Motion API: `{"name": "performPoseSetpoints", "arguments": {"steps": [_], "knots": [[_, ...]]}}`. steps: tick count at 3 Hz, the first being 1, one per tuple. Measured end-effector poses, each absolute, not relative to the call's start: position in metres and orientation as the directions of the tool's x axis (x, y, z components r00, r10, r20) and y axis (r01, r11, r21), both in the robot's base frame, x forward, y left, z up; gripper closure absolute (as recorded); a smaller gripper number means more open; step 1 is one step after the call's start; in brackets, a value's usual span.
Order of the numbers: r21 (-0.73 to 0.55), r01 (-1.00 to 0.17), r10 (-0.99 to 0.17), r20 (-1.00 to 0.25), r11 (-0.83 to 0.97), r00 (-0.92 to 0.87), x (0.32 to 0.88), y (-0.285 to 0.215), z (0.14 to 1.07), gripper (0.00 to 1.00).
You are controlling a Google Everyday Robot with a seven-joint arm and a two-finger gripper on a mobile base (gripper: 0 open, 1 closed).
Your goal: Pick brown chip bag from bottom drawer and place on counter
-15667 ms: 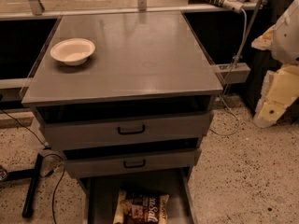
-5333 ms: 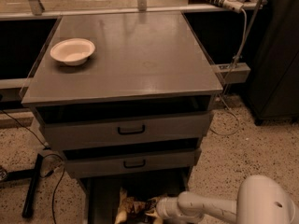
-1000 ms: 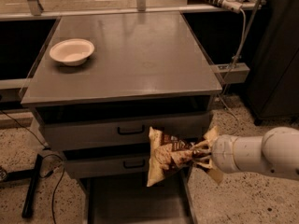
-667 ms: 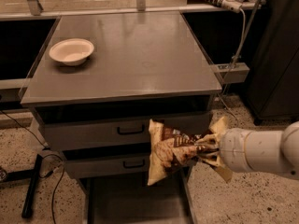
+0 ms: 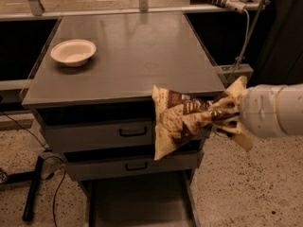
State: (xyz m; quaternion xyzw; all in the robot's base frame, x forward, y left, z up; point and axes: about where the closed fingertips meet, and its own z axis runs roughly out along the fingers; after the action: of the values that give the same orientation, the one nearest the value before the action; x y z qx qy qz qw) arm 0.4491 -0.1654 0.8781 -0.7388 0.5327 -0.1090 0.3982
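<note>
- Over on the right, the two-finger gripper (image 5: 223, 118) on the bulky white arm (image 5: 274, 110) hangs just off the cabinet's front right corner. It is closed tight on the crinkly brown chip bag (image 5: 177, 122) with cream edges.
- The bag is in mid-air, immediately left of the gripper and pinched by its right end. It is level with the front edge of the grey, slightly glossy square tabletop (image 5: 142, 56) and overlaps the top drawer front.
- Down low, the grey metal bottom drawer (image 5: 137, 207) stands pulled out, with its flat floor in shadow.
- The two grey drawers with black handles (image 5: 99, 136) above it are shut.
- A white round bowl (image 5: 73, 52) sits on the tabletop's left side, well apart from the bag.
- The bag's long axis runs roughly level, with the bunched end at the gripper and the broad end fanning leftward, its lower corner drooping.
</note>
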Motion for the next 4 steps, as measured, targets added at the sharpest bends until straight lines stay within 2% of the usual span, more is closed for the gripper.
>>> {"name": "performPoseSetpoints", "arguments": {"steps": [1,3,4], "knots": [[-0.735,-0.675,-0.847,-0.313,-0.07,0.429,0.493,-0.181,0.912,1.0],[-0.743,-0.667,-0.855,-0.31,-0.055,0.417,0.497,-0.18,0.913,1.0],[-0.746,-0.662,-0.858,-0.297,-0.065,0.42,0.526,-0.179,0.917,1.0]]}}
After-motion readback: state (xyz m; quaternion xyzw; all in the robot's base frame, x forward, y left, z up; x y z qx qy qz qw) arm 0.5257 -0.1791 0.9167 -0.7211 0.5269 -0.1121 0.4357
